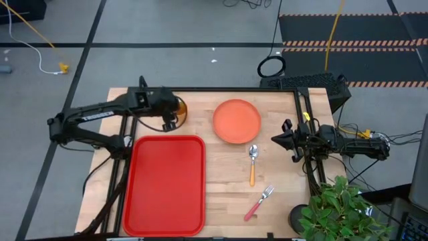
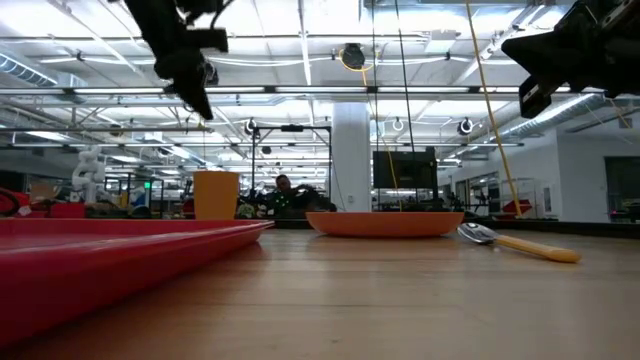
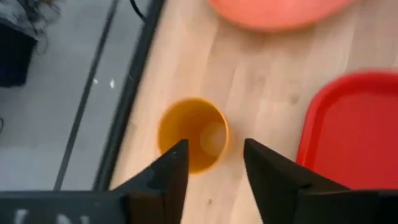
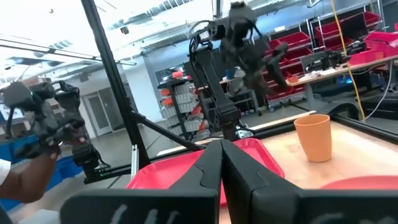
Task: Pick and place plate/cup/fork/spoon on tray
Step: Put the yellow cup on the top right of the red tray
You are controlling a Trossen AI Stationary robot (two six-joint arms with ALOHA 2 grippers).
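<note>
The yellow-orange cup (image 1: 179, 107) stands upright on the table at the far left, beyond the red tray (image 1: 167, 184). My left gripper (image 3: 214, 158) is open and hovers above the cup (image 3: 194, 134), clear of it, as the low view shows (image 2: 195, 85). The salmon-orange plate (image 1: 237, 121) lies flat at the far middle. The spoon (image 1: 253, 163) and the fork (image 1: 259, 203) lie on the table right of the tray. My right gripper (image 4: 222, 163) is shut and empty, held above the table's right side (image 1: 281, 139).
A dark frame runs along the table's far and side edges (image 1: 221, 90). A green plant (image 1: 341, 211) stands at the near right corner. Bare wood lies between the tray and the cutlery (image 1: 224, 181).
</note>
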